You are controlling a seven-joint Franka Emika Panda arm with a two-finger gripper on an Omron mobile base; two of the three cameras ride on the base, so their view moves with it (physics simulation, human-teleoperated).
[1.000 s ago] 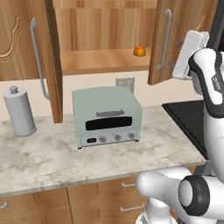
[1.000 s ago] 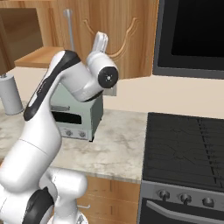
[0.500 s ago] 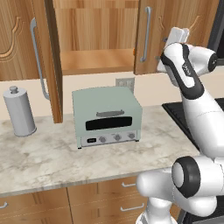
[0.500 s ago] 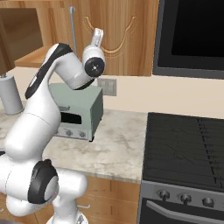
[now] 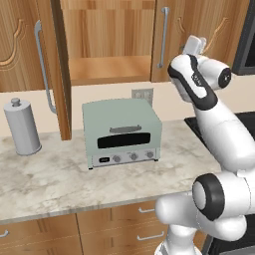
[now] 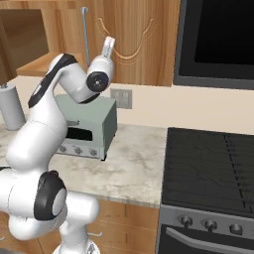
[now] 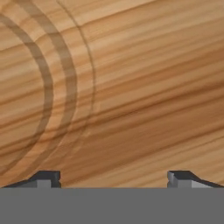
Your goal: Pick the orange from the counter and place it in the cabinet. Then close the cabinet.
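The cabinet (image 5: 109,69) hangs above the counter (image 5: 50,184). Its left door (image 5: 59,74) stands swung out, edge on. The right door (image 5: 199,25) lies almost flush with the cabinet front, its silver bar handle (image 5: 162,37) beside the open gap. My gripper (image 5: 193,45) is raised against that door's carved panel (image 6: 124,34), close to the wood. In the hand view the door's grain is right in front of my open gripper (image 7: 113,177), with nothing between the fingertips (image 7: 46,177). The orange is hidden behind the right door.
A pale green toaster oven (image 5: 122,132) sits on the counter under the cabinet, with a grey canister (image 5: 21,127) to its left. A wall outlet (image 5: 142,93) is behind the oven. The black stovetop (image 6: 213,163) lies to the right, under a dark microwave (image 6: 218,39).
The right cabinet door has swung from partly open to nearly flush, with my hand moving left along with it. The orange on the shelf went out of sight behind the door.
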